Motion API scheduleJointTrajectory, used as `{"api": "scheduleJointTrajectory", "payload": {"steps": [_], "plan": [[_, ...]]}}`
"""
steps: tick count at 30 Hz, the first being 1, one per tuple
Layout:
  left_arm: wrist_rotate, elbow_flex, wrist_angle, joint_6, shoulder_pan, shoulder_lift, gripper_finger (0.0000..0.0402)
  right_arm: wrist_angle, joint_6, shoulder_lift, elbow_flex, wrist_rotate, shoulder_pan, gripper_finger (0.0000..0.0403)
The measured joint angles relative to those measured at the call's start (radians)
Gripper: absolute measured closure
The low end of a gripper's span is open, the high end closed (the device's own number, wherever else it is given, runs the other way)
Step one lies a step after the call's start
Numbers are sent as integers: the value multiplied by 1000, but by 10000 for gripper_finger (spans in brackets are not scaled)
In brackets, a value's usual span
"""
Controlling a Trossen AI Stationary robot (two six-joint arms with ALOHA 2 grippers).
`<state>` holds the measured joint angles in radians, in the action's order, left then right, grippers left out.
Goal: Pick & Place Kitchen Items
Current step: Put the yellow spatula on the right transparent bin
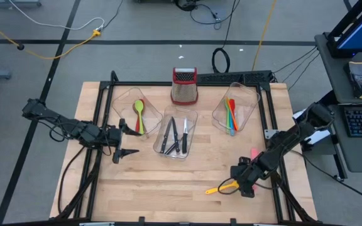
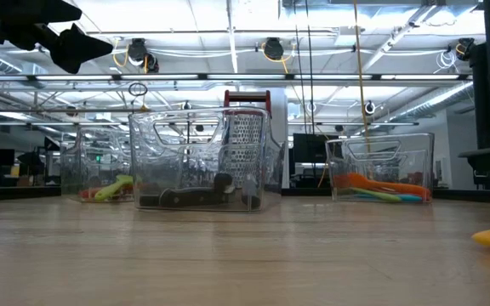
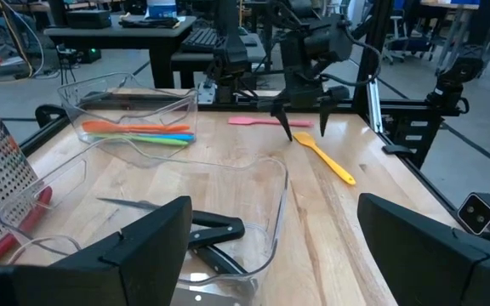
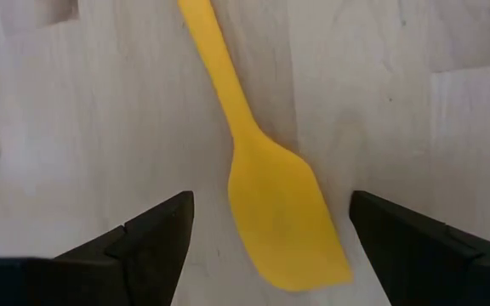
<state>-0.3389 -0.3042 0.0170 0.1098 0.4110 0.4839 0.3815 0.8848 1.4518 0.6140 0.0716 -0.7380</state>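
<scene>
A yellow spatula [image 1: 221,187] lies flat on the table near the front right. It also shows in the right wrist view [image 4: 270,204]. My right gripper [image 1: 237,181] is open just above it, with its fingers on either side of the blade [image 4: 287,229] and apart from it. A pink spatula [image 1: 254,153] lies on the table behind it. My left gripper [image 1: 127,140] is open and empty in the air, left of the middle tub [image 1: 178,134], which holds black-handled knives [image 1: 174,135]. The left tub [image 1: 138,112] holds a green and a red spoon. The right tub [image 1: 234,110] holds orange, green and blue utensils.
A steel box grater with a red top [image 1: 184,85] stands at the back centre, behind the tubs. A black frame [image 1: 266,94] runs along the table's back and sides. Bare wood lies in front of the tubs [image 1: 168,182].
</scene>
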Motion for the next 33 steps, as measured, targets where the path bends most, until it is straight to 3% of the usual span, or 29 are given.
{"api": "scheduleJointTrajectory", "payload": {"steps": [8,17,33], "plan": [[0,0,0,5,0,0,62,23,19,28,-2,-74,-39,90],[0,0,0,4,0,0,62,22,99,29,-3,-79,-44,90],[0,0,-29,28,0,0,62,40,76,32,-3,-163,-46,90]]}}
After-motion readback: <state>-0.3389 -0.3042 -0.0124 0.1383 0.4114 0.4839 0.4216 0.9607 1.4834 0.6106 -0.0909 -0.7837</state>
